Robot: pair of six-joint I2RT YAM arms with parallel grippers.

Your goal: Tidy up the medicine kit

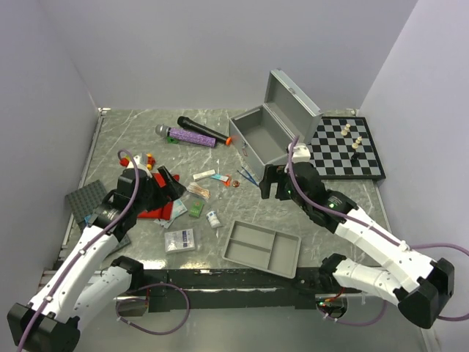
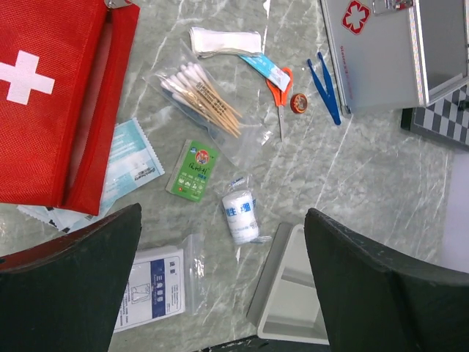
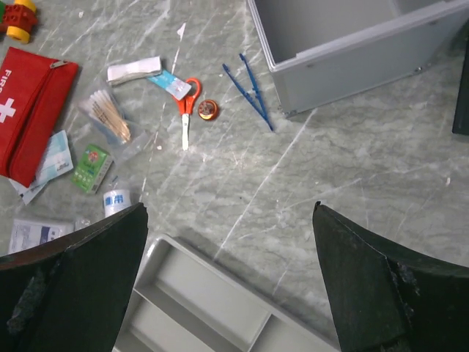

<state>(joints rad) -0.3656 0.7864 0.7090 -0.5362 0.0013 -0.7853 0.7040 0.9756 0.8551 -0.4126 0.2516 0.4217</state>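
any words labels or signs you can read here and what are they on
"FIR", cut off by the frame edge: red pouch
White cross sign: same pouch
Red cross emblem: metal case
Print too blurred to read: green packet, bandage roll, white packet

Watching the silver-grey metal case (image 1: 256, 147) standing open at back right, lid (image 1: 297, 95) tipped up and away. Finding the grey divided tray (image 1: 262, 248) lying flat near the front, apart from it. Spotting the red white-cross pouch (image 2: 44, 95) lying flat at left, overlapping a blue-white sachet (image 2: 132, 165). Seeing bagged cotton swabs (image 2: 205, 99), green packet (image 2: 193, 170), bandage roll (image 2: 240, 215), orange-handled scissors (image 2: 278, 95) and blue tweezers (image 2: 324, 88) lying scattered between.
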